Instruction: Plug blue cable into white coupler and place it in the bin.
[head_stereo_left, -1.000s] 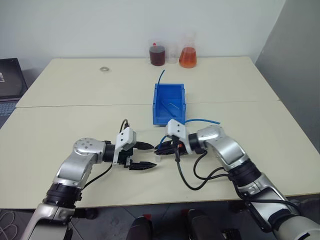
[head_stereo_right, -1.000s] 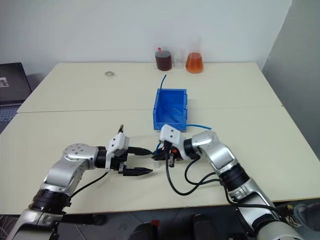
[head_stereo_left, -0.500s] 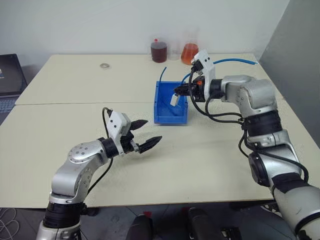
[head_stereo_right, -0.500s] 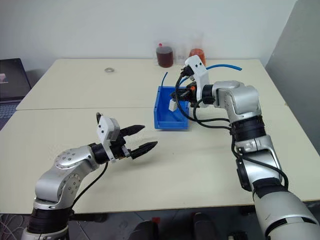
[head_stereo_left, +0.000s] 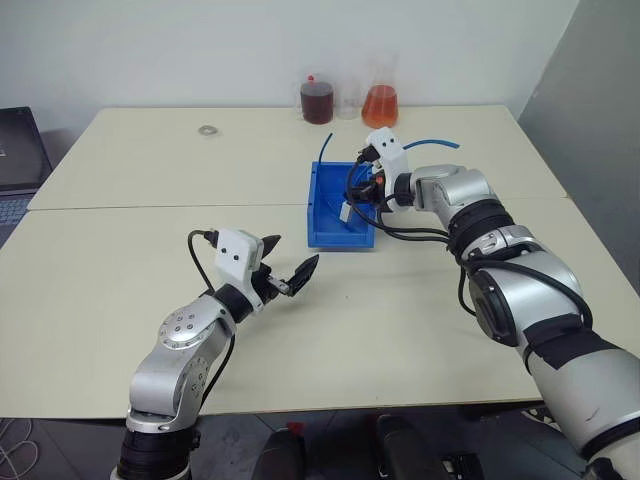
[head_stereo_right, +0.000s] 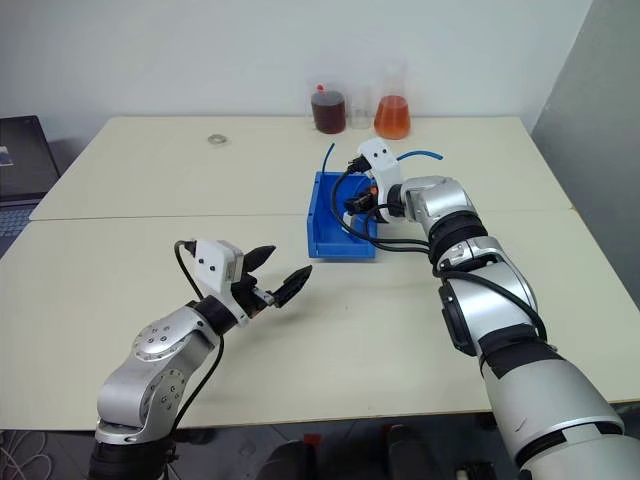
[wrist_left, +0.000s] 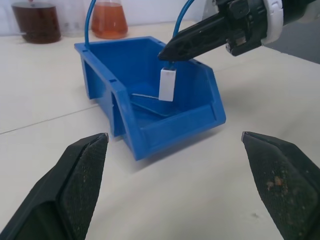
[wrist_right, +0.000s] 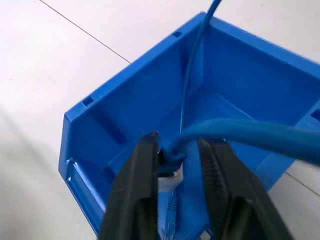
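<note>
Bin (head_stereo_left: 325, 215): bright, uniform blue plastic, inside and out, at the centre of the frame. Cable (wrist_right: 240, 131): lighter sky blue, plain, no markings. Coupler (wrist_left: 167, 84): plain white. A second thin cable (head_stereo_left: 322, 152), darker blue, shows at the bin's upper left corner. Table (head_stereo_left: 150, 160): pale cream, unpatterned, crossed by one thin dark seam. Left gripper (head_stereo_left: 290, 272), lower left: matte black fingers, white camera box behind them, silver-grey arm with black bands. Right gripper (wrist_right: 175, 165), right of centre: black fingers, white box, silver arm. Beaker (head_stereo_left: 316, 102), top centre: dark red-brown liquid, red cap. Flask (head_stereo_left: 380, 105) beside it: orange liquid. Back wall (head_stereo_left: 150, 50): plain white.
</note>
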